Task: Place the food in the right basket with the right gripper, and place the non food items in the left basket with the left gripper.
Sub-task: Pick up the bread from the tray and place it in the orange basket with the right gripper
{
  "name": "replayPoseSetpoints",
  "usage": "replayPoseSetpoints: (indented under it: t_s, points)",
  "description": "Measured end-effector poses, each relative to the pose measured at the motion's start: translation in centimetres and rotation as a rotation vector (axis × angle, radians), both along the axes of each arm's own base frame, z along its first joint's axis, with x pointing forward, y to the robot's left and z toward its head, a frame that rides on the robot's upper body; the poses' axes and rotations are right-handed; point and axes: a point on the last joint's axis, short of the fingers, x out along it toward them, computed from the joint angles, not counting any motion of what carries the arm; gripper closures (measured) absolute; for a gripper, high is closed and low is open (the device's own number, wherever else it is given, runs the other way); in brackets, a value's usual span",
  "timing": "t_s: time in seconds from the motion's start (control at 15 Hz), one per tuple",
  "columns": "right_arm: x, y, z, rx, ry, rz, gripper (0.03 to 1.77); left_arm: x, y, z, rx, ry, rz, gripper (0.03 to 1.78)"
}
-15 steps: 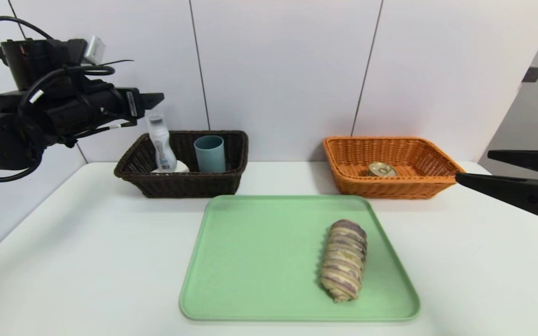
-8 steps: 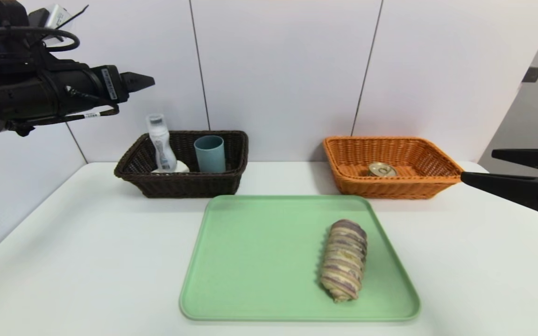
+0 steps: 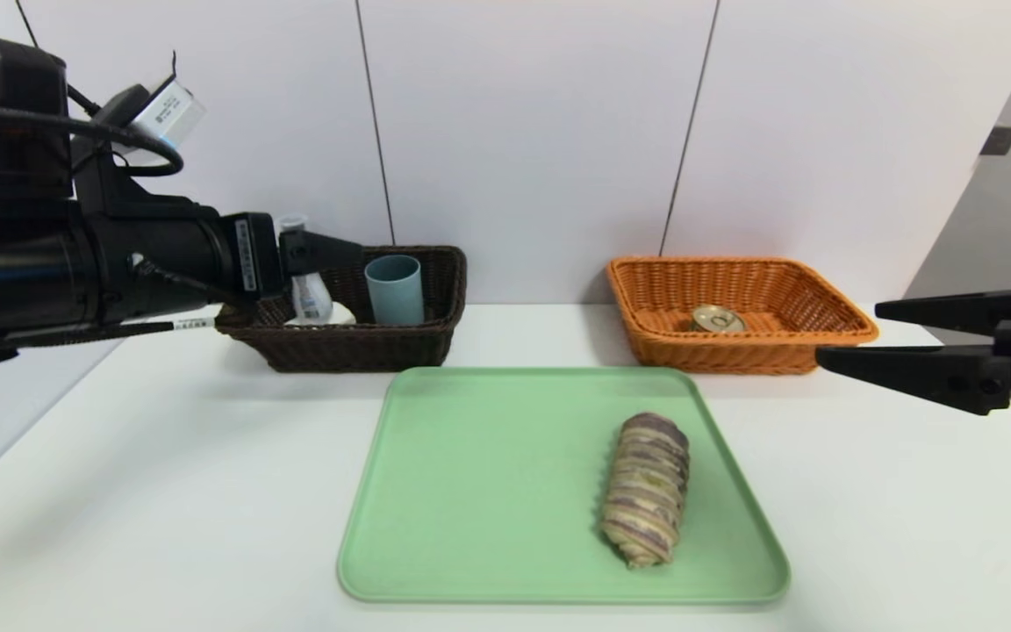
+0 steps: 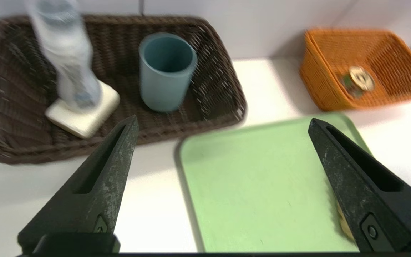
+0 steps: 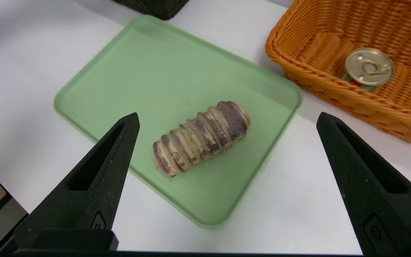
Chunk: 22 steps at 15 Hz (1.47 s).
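Head view: bread roll (image 3: 646, 489) on green tray (image 3: 488, 491); right end effector (image 3: 848, 336) released, left end effector (image 4: 223, 125) released, both empty.

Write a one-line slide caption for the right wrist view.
Open right gripper above bread roll on green tray; tin can in orange basket.

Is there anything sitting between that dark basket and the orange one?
Nothing stands there. The head view shows only bare white table between the dark basket and the orange basket.
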Motion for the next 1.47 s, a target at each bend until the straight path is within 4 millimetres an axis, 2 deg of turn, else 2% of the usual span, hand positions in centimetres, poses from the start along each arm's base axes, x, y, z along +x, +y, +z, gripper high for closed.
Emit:
replayPoseSetpoints:
  t_s: [0.27, 0.53, 0.87, 1.2, 1.47]
  points:
    - [0.9, 3.0, -1.0, -0.108, 0.150, 0.007, 0.09, -2.9, -1.1, -1.4, 0.050, 0.065, -0.100, 0.12]
    - [2.6, 6.0, -1.6, -0.107, 0.283, -0.092, 0.09, -4.2, -1.3, -2.2, 0.108, 0.124, -0.147, 0.12]
    - [4.6, 9.1, -2.9, -0.048, 0.505, -0.271, 0.09, -4.5, -1.2, -2.2, 0.153, 0.115, -0.167, 0.12]
    - [6.5, 11.8, -5.5, -0.092, 0.652, -0.420, 0.09, -4.4, -1.3, -2.4, 0.155, 0.119, -0.168, 0.12]
    - [9.0, 14.0, -7.8, -0.066, 0.754, -0.532, 0.09, -4.5, -1.3, -2.4, 0.155, 0.119, -0.168, 0.12]
